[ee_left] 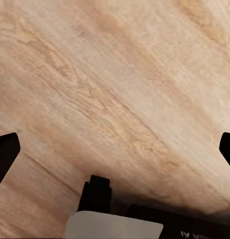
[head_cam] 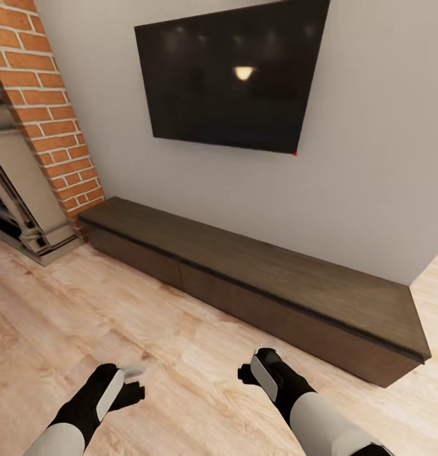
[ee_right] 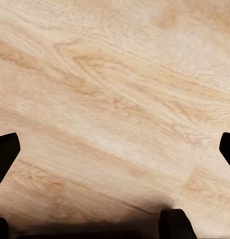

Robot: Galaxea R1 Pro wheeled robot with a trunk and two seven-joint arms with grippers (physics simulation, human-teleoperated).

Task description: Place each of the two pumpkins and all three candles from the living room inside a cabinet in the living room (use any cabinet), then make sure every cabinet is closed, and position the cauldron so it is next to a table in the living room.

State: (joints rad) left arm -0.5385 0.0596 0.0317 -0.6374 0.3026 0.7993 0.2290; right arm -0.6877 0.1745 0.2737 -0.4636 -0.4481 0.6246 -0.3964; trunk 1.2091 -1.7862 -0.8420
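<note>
The long, low dark-brown cabinet (head_cam: 257, 278) runs along the grey wall ahead of me, and all its flat drawer fronts are closed. Nothing lies on its top. My left gripper (head_cam: 135, 380) hangs low over the wood plank floor, well short of the cabinet; its fingers (ee_left: 5, 154) stand wide apart, so it is open and holds nothing. My right gripper (head_cam: 255, 362) hovers a little nearer the cabinet's front, also open and bare, with floor between its fingertips (ee_right: 227, 147). The pumpkins, candles, cauldron and table are out of view.
A large black television (head_cam: 231, 69) hangs on the wall above the cabinet. A red brick fireplace column (head_cam: 47, 107) with a grey surround (head_cam: 25, 202) stands at the left. Light plank floor (head_cam: 117, 304) stretches between me and the cabinet.
</note>
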